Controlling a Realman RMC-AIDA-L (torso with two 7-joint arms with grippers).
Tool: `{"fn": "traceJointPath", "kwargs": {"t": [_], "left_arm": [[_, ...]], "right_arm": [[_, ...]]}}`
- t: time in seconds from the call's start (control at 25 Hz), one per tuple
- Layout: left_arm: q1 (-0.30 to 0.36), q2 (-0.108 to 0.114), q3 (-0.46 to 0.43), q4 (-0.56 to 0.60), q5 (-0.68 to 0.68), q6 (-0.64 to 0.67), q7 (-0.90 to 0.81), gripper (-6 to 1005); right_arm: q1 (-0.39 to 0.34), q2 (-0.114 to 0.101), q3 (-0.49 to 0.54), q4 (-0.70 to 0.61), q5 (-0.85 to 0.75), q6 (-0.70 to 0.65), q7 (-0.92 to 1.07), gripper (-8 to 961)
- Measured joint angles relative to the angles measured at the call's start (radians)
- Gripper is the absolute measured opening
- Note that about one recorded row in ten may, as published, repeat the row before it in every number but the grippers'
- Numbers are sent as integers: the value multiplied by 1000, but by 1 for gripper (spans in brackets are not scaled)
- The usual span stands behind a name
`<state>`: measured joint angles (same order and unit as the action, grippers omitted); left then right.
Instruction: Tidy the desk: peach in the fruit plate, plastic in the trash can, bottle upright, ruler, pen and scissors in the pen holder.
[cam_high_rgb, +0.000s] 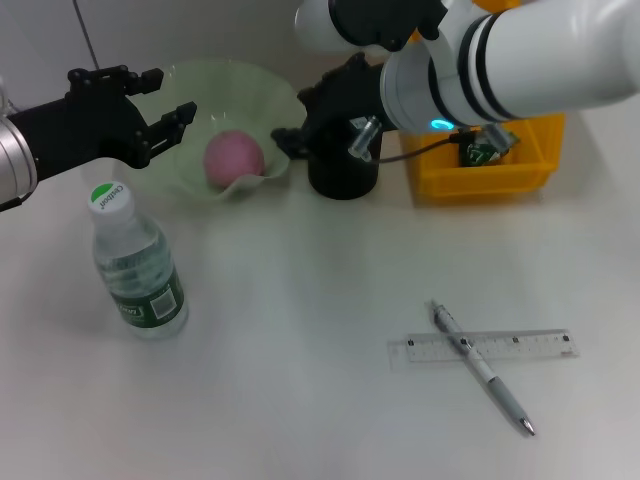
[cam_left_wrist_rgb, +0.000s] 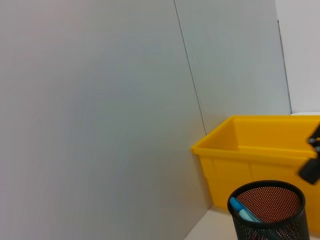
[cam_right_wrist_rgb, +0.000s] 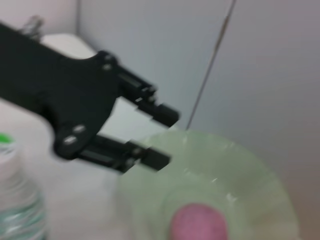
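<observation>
Left gripper (cam_high_rgb: 172, 100), one: black, reaching in from the desk's (cam_high_rgb: 300, 330) left edge, fingers spread apart with nothing between them, hovering over the left rim of the fruit plate (cam_high_rgb: 262, 88). The right wrist view shows the same gripper (cam_right_wrist_rgb: 162, 136) from the side, both fingers parted above the plate's edge.

Bottle (cam_high_rgb: 136, 262), one: clear, green label, white cap, upright near the left edge of the desk, in front of the left gripper.

Fruit plate, one: pale green, wavy rim, at the rear edge of the desk. Peach (cam_high_rgb: 234, 157), one: pink, lying inside it.

Pen holder (cam_high_rgb: 342, 175), one: black mesh cup just to the right of the plate. The left wrist view looks into it (cam_left_wrist_rgb: 270, 212) and shows a blue-tipped object inside, which the head view does not.

Right gripper (cam_high_rgb: 290, 135), one: on the white arm coming in from the upper right, over the pen holder's left side; its jaws are partly open.

Trash can (cam_high_rgb: 490, 175), one: yellow bin at the rear edge of the desk, behind the right arm.

Ruler (cam_high_rgb: 487, 347), one: clear, flat toward the front right of the desk. Pen (cam_high_rgb: 482, 367), one: silver, lying diagonally across the ruler.
</observation>
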<state>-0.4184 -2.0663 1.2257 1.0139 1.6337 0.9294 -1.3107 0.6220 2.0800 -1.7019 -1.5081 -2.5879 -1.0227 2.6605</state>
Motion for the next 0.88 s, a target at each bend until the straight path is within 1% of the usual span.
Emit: {"fn": "traceJointPath", "kwargs": {"t": [0.04,0.08,0.12,0.24,0.28,0.32,0.44,0.48,0.52,0.64,0.68,0.72,0.84,0.88], "left_arm": [[0,0,0,0,0,0,0,499],[0,0,-1,1,0,0,0,499],[0,0,-1,1,-1,0,0,499],[2,0,-2,3,-2,1,1,500],[3,0,-2,3,-2,1,1,500],[3,0,-2,5,-2,2,1,500],[4,0,-2,8,-4,4,1,500],[4,0,-2,9,-5,4,1,500],[4,0,-2,9,-5,4,1,500],[4,0,-1,11,-7,6,1,500],[4,0,-1,11,-7,6,1,500],[4,0,-1,11,-7,6,1,500],[4,0,-3,11,-9,2,1,500],[4,0,-3,11,-9,2,1,500]], "right_arm": [[6,0,16,-12,19,-45,-16,496],[17,0,66,-25,88,-137,-64,496],[17,0,66,-25,88,-137,-64,495],[35,0,150,-29,176,-284,-137,495],[50,0,196,-27,191,-381,-167,495],[50,0,196,-27,191,-381,-167,495],[79,-1,255,-13,193,-524,-201,494],[93,-1,287,-7,192,-601,-216,493],[93,-1,287,-7,192,-601,-216,493],[108,-4,322,-5,182,-693,-227,492],[117,-7,333,-5,169,-745,-232,491],[117,-7,333,-5,169,-745,-232,491],[127,-7,338,-12,116,-819,-240,490],[130,-5,338,-16,73,-856,-254,489]]}}
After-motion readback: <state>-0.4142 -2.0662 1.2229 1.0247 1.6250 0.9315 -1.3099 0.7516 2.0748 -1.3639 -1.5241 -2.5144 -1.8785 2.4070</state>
